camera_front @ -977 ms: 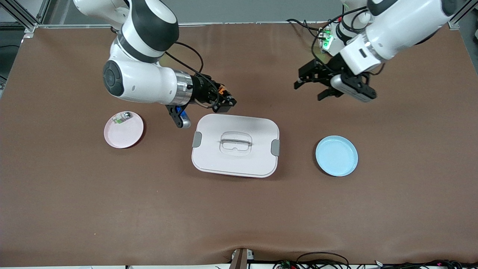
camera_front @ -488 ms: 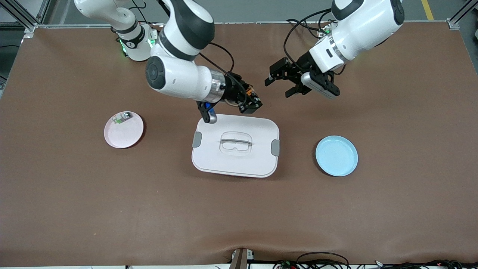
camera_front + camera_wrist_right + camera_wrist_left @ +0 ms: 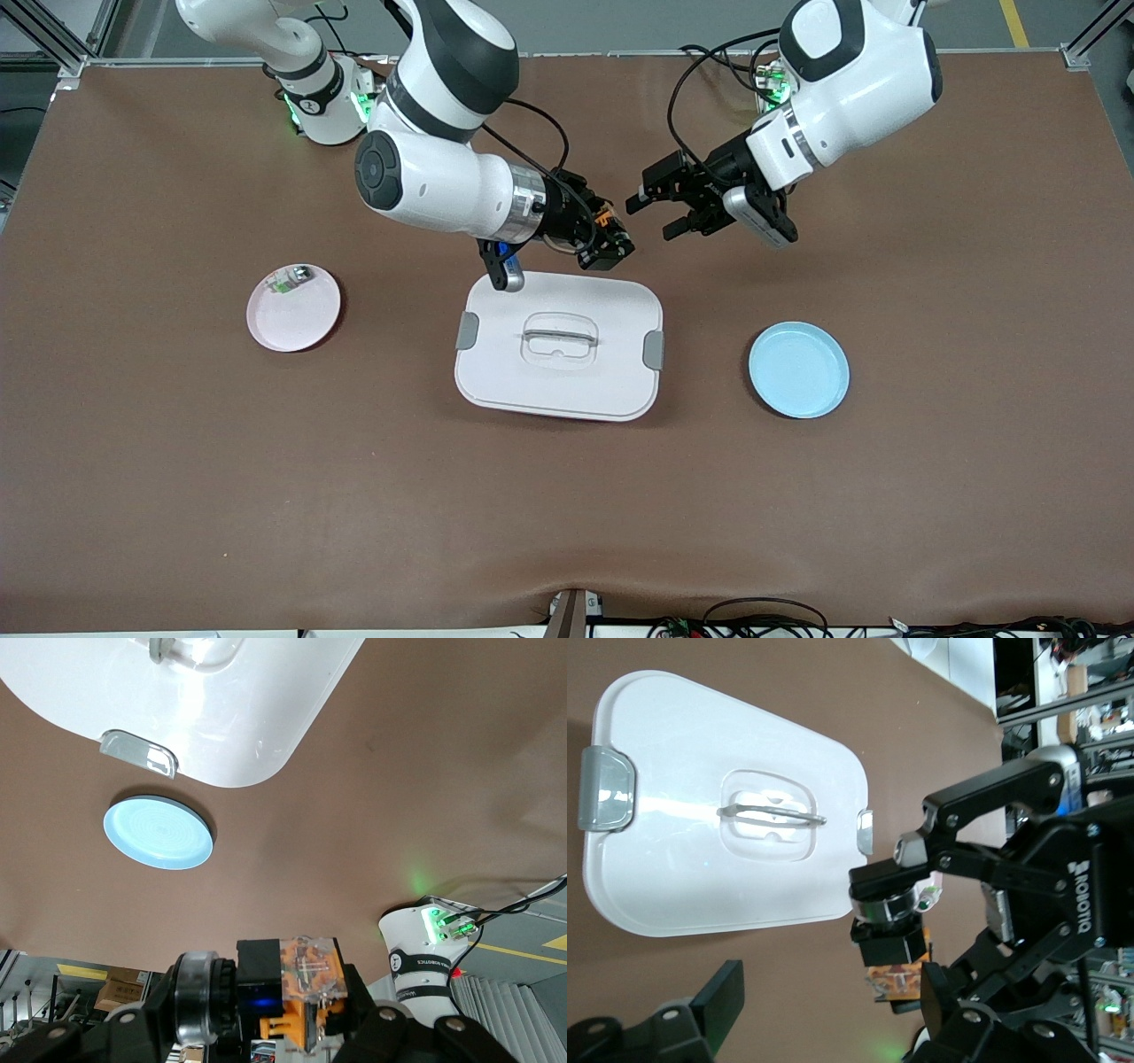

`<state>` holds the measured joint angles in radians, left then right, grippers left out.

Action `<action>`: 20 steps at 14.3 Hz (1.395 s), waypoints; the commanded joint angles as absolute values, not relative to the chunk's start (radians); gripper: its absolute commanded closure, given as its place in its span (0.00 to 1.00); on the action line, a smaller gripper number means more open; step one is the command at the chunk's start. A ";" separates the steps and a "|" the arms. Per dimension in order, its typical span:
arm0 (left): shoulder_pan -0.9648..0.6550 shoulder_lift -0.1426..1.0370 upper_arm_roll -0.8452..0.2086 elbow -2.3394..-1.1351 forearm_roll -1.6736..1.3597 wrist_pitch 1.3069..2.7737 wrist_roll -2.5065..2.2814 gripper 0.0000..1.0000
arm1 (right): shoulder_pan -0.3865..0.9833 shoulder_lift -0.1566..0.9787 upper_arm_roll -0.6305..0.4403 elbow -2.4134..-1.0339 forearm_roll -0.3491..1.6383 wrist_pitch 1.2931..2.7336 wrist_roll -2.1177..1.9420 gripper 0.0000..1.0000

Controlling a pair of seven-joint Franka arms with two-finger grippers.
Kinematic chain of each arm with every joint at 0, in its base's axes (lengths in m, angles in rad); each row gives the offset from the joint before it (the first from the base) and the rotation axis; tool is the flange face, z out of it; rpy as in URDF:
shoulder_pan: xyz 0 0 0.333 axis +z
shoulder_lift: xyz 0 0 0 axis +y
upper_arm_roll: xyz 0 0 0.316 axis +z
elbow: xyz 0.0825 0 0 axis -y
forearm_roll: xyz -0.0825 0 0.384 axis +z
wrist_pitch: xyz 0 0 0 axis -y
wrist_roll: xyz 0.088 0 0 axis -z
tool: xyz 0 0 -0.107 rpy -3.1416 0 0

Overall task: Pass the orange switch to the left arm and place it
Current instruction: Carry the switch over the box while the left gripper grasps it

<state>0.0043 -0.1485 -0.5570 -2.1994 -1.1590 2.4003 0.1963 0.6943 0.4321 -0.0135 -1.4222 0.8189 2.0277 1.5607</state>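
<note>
Tools met above the tabletop at the box's [image 3: 559, 344] twelve o'clock edge: right tool [image 3: 611, 248] gripped the orange switch [image 3: 603, 215], left tool [image 3: 657, 206] apparently spread wide to receive it.

The orange switch [image 3: 605, 219], seemingly held aloft, is beside the shut white box [image 3: 560, 345].
</note>
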 commanded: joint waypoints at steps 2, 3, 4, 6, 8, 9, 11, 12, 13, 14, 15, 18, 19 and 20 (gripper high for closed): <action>0.008 -0.164 -0.586 -2.215 -1.255 2.476 0.206 0.23 | 0.699 0.449 -0.020 -1.388 0.839 2.016 1.578 0.78; 0.008 -0.155 -0.594 -2.214 -1.271 2.494 0.206 0.24 | 0.699 0.449 -0.020 -1.388 0.839 2.016 1.578 0.78; 0.005 -0.144 -0.597 -2.212 -1.282 2.519 0.206 0.24 | 0.699 0.451 -0.020 -1.388 0.839 2.016 1.578 0.78; 0.008 -0.123 -0.632 -2.209 -1.290 2.568 0.204 0.28 | 0.699 0.451 -0.020 -1.390 0.839 2.016 1.577 0.78; 0.006 -0.106 -0.644 -2.198 -1.308 2.588 0.199 0.29 | 0.701 0.451 -0.020 -1.390 0.838 2.017 1.577 0.78; 0.006 -0.097 -0.650 -2.191 -1.331 2.591 0.198 0.30 | 0.701 0.451 -0.020 -1.390 0.838 2.017 1.577 0.78; 0.006 -0.083 -0.670 -2.183 -1.367 2.615 0.195 0.31 | 0.706 0.456 -0.020 -1.388 0.838 2.017 1.577 0.78; 0.006 -0.078 -0.684 -2.181 -1.383 2.629 0.195 0.31 | 0.707 0.457 -0.020 -1.390 0.838 2.017 1.577 0.78; 0.005 -0.077 -0.692 -2.181 -1.396 2.643 0.195 0.31 | 0.707 0.457 -0.020 -1.388 0.838 2.017 1.577 0.78; 0.005 -0.071 -0.698 -2.181 -1.405 2.648 0.195 0.34 | 0.707 0.457 -0.020 -1.390 0.838 2.017 1.577 0.78; 0.006 -0.069 -0.703 -2.181 -1.407 2.649 0.195 0.39 | 0.707 0.457 -0.020 -1.388 0.838 2.017 1.577 0.78; 0.006 -0.069 -0.703 -2.183 -1.407 2.649 0.195 0.73 | 0.707 0.457 -0.020 -1.388 0.838 2.017 1.577 0.78; 0.005 -0.069 -0.703 -2.183 -1.407 2.649 0.195 0.90 | 0.709 0.457 -0.020 -1.388 0.838 2.019 1.577 0.78; 0.006 -0.069 -0.703 -2.181 -1.407 2.649 0.195 1.00 | 0.709 0.457 -0.020 -1.388 0.838 2.022 1.577 0.78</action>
<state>0.0020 -0.0769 -0.6901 -2.1964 -1.3864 2.6313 0.1829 0.7004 0.4402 -0.0134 -1.4219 0.8204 2.0296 1.5611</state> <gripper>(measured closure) 0.573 0.269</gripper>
